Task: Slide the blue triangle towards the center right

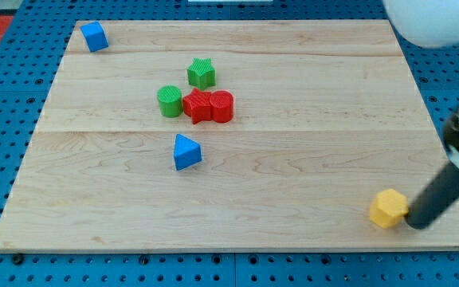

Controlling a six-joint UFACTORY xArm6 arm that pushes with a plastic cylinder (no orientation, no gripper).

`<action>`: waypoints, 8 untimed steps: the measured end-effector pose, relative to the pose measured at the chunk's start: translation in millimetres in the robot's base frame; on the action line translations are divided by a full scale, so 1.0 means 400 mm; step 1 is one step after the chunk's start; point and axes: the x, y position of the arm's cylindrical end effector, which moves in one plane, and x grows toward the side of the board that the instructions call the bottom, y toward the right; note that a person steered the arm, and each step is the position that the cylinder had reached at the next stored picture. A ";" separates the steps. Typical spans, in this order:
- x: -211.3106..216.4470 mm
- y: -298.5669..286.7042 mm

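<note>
The blue triangle (186,152) lies on the wooden board (293,175), left of centre and a little below the middle cluster. My tip (415,224) is at the view's bottom right, touching or almost touching the right side of a yellow block (389,209). The tip is far to the right of and below the blue triangle.
A green cylinder (169,101), a green star (202,73), a red star (198,105) and a red cylinder (221,106) cluster above the triangle. A blue cube (94,36) sits at the top left corner. The board's right edge is near the tip.
</note>
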 end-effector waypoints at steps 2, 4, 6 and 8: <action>-0.040 0.089; -0.150 0.023; -0.145 -0.143; -0.166 -0.219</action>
